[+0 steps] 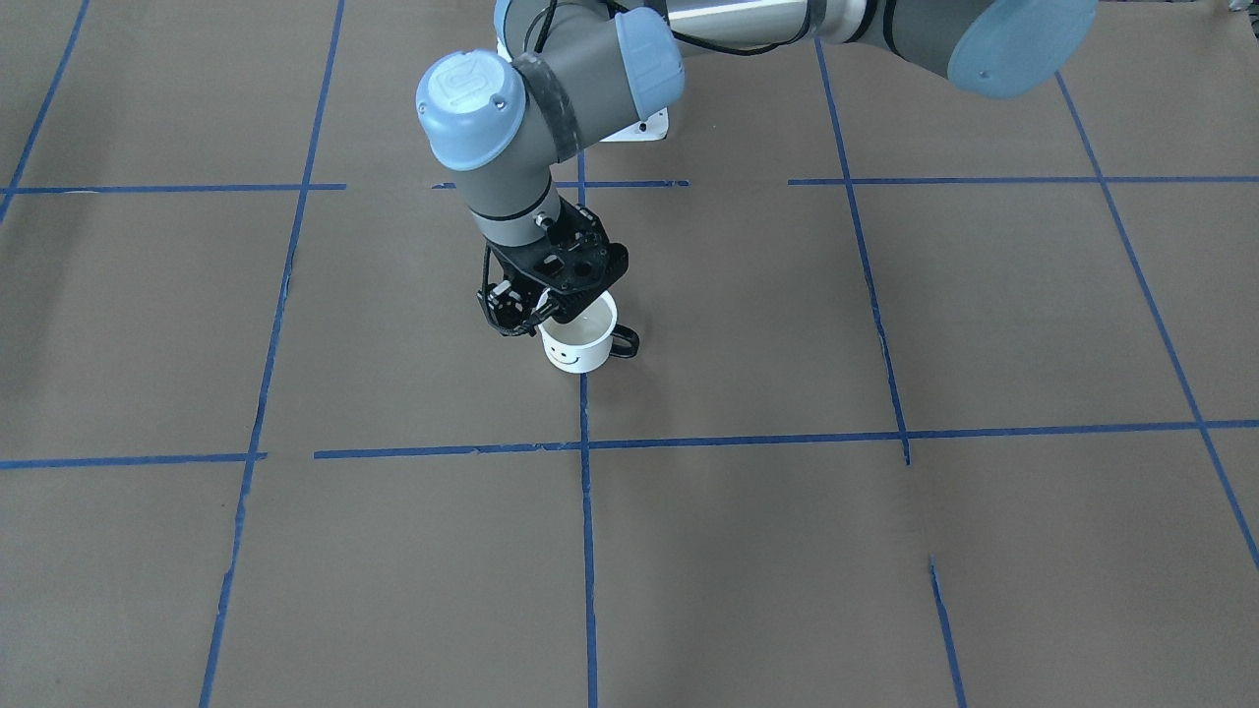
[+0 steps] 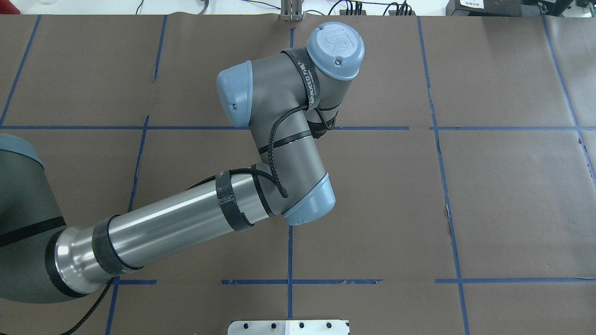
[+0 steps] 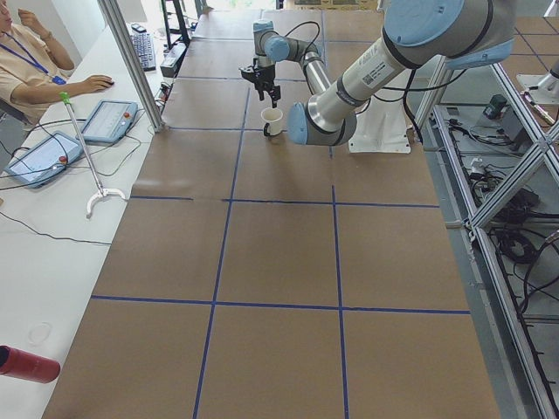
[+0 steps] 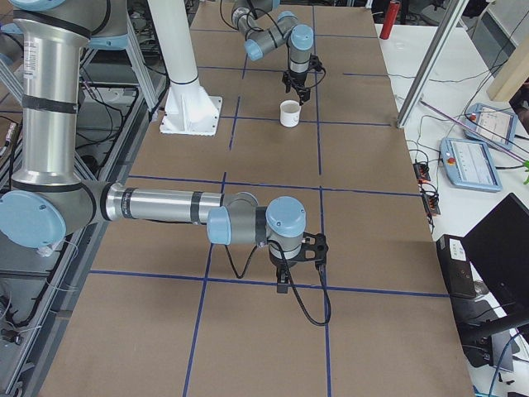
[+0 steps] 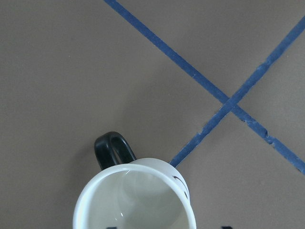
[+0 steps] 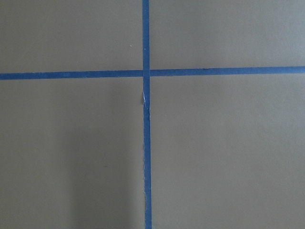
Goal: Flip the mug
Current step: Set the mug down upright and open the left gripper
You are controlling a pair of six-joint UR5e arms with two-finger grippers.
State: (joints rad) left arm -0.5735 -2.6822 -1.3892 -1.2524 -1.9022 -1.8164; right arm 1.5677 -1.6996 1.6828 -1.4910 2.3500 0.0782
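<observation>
Front-facing view: mug (image 1: 578,346) stands upright, mouth up, long axis vertical. It is about mid-bench, roughly midway between the operators' edge and the robot's edge, and between the left and right ends. Smiley (image 1: 565,357) faces the operators' edge; handle (image 1: 624,342) points toward the left end. Mug is glossy white with a thin rim, handle a black loop. It sits on matte brown paper (image 1: 885,551), on a blue tape line (image 1: 587,413).

Left gripper (image 1: 511,313) hangs just above and behind the rim, pointing down. Its jaws are apart and hold nothing; contact with the rim can't be judged.

Left wrist view adds the bare white inside, plus two dark fingertips (image 5: 226,227) set apart at the bottom edge. Overhead shows neither mug nor gripper, since the left arm (image 2: 288,153) covers both.

Right gripper (image 4: 283,281) appears only in the exterior right view. It sits well above the paper toward the right end, well apart from the mug. Can't tell how its jaws stand.
</observation>
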